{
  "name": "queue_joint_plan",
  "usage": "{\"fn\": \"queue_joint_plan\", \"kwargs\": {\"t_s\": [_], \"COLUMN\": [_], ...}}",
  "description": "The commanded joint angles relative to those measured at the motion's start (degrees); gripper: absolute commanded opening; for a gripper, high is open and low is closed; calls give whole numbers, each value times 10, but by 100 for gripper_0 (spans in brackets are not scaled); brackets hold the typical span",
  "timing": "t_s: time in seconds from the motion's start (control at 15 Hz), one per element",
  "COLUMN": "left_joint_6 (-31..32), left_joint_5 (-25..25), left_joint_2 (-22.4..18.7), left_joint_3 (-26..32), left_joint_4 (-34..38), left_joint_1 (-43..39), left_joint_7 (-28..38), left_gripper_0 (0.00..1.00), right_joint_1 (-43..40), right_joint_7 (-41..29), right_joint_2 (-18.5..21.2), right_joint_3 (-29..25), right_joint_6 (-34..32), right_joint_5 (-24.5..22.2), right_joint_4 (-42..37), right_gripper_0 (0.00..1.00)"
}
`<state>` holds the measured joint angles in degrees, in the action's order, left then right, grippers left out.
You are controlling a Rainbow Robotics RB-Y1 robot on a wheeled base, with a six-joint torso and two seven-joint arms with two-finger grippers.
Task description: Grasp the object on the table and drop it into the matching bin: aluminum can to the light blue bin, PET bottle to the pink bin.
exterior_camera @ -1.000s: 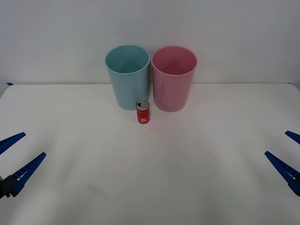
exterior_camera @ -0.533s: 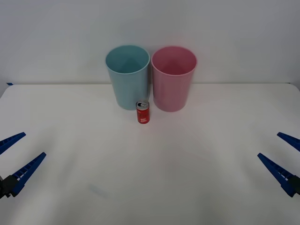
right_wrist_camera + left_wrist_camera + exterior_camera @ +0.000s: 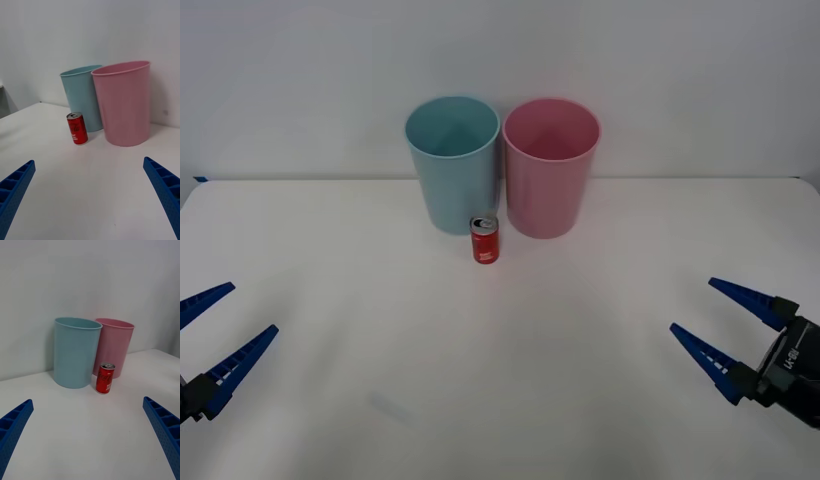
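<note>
Our right gripper (image 3: 722, 333) moved inward over wide white table (image 3: 330, 300), fingers spread, empty: reach begun. Small red aluminum can (image 3: 485, 240) upright before pale blue plastic bin (image 3: 452, 165) and pink plastic bin (image 3: 550, 168). Left gripper (image 3: 215, 335) parked, open.

White table (image 3: 330, 250) bears 2 bins (image 3: 452, 165) and 1 can (image 3: 485, 240)

Behind my workspace stands a plain wall (image 3: 660, 70), pale grey-white and bare, filling the upper third of the front view from edge to edge. It meets the white surface along a straight horizontal line. Light is soft and even, with faint shadows. A small blue mark (image 3: 199, 179) sits at the far left on that line.
</note>
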<state>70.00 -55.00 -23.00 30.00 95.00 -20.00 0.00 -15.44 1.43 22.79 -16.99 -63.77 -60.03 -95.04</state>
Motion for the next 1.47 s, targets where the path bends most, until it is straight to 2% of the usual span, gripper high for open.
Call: {"fn": "queue_joint_plan", "kwargs": {"t_s": [0.07, 0.27, 0.47, 0.73, 0.93, 1.2, 1.47], "left_joint_6": [0, 0, 0, 0, 0, 0, 0], "left_joint_5": [0, 0, 0, 0, 0, 0, 0], "left_joint_2": [0, 0, 0, 0, 0, 0, 0], "left_joint_3": [0, 0, 0, 0, 0, 0, 0], "left_joint_4": [0, 0, 0, 0, 0, 0, 0], "left_joint_1": [0, 0, 0, 0, 0, 0, 0], "left_joint_7": [0, 0, 0, 0, 0, 0, 0], "left_gripper_0": [100, 100, 100, 100, 100, 100, 100], "right_joint_1": [21, 56, 131, 201, 239, 281, 313], "right_joint_7": [7, 10, 15, 21, 30, 44, 68], "right_joint_2": [-3, -38, -106, -158, -172, -177, -199], "right_joint_3": [43, 71, 77, 78, 79, 93, 104], "right_joint_6": [42, 73, 73, 79, 87, 105, 155], "right_joint_5": [-13, -65, -143, -209, -226, -226, -226], "right_joint_4": [0, 1, 69, 139, 187, 248, 294], "right_gripper_0": [100, 100, 100, 100, 100, 100, 100]}}
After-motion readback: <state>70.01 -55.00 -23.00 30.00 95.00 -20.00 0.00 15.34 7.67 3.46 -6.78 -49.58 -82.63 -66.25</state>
